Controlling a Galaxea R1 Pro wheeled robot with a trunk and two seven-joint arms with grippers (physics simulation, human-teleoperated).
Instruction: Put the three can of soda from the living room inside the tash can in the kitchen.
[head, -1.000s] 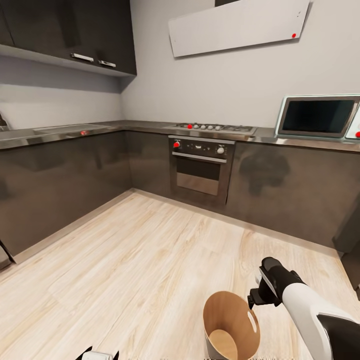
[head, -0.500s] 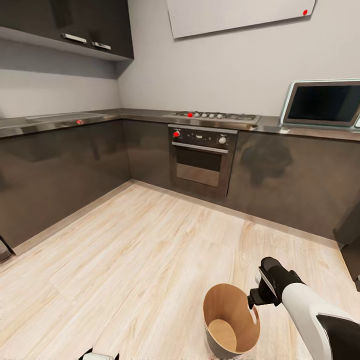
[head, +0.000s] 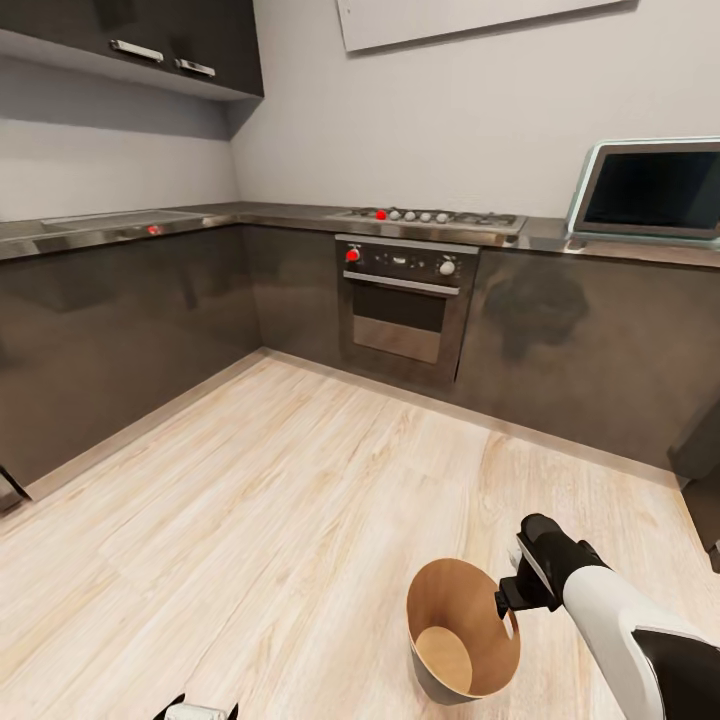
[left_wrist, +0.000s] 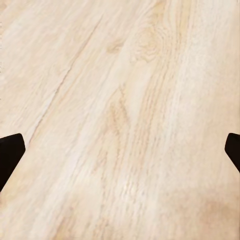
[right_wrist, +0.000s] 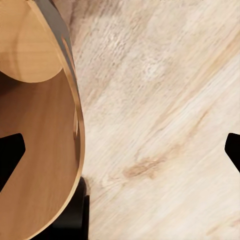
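Pale wood floor (head: 300, 500) runs to dark grey kitchen cabinets (head: 120, 330) with a built-in oven (head: 403, 315) under a steel counter (head: 560, 240). On the floor stands the trash can (head: 462, 640), seemingly empty, just beside the right pincer (head: 512, 598), whose fingers (right_wrist: 10, 155) are spread wide at its rim. Left pincer (left_wrist: 120, 155) is wide too, over bare floor.

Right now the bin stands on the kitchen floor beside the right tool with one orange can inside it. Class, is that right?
Not quite. The bin stands on the kitchen floor beside the right tool, but the head view shows it empty.
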